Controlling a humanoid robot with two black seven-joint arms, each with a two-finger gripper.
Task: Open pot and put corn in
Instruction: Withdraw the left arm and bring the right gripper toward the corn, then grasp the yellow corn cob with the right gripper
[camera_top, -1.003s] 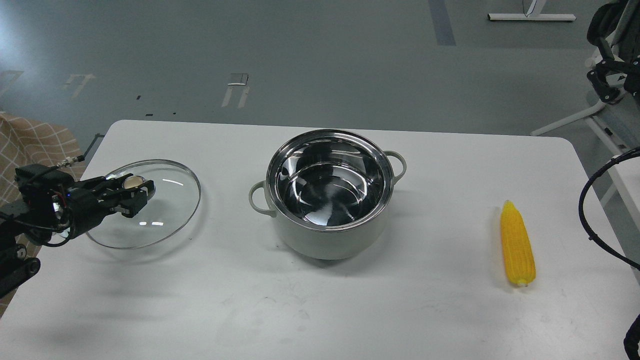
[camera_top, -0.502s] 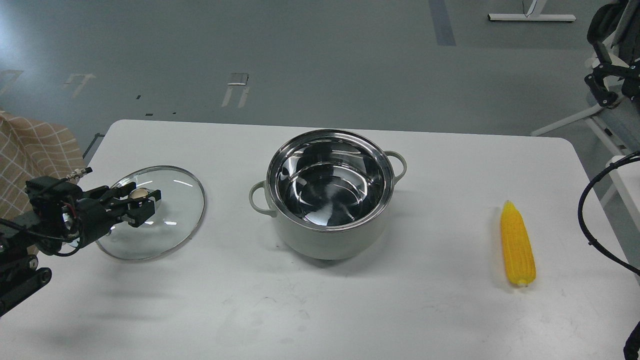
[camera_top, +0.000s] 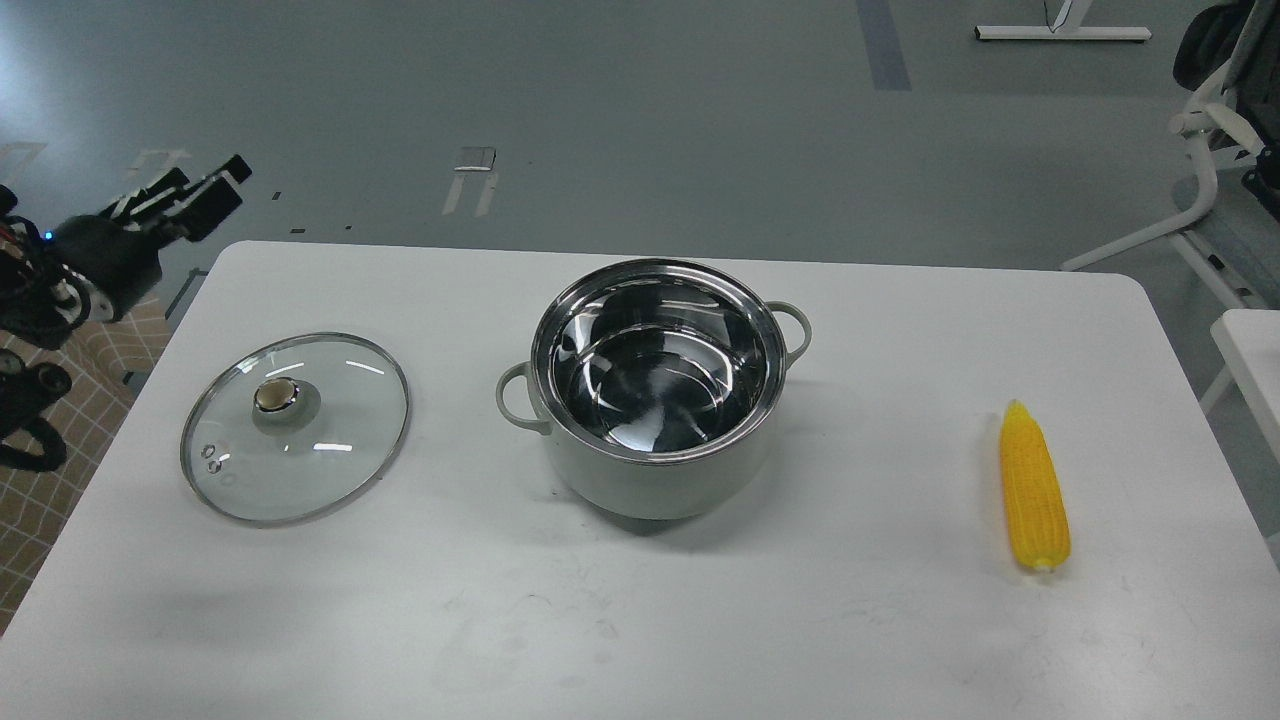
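Observation:
The pale grey-green pot (camera_top: 660, 485) stands open in the middle of the white table (camera_top: 700, 620), its shiny steel inside empty. Its glass lid (camera_top: 330, 450) with a metal knob (camera_top: 277, 397) lies flat on the table to the pot's left. The yellow corn (camera_top: 1035, 490) lies on the table far right, pointed tip away from me. My left gripper (camera_top: 195, 190) is open and empty, raised beyond the table's far left corner, well clear of the lid. My right gripper is out of view.
A brown checked cloth (camera_top: 60, 430) lies off the table's left edge under my left arm. A white chair frame (camera_top: 1205, 160) and the corner of another white table (camera_top: 1250, 350) stand at the right.
My left gripper has let go of the lid's knob, opened, and risen up and back to the far left. The lid now rests flat on the table. The cable at the right has left the view.

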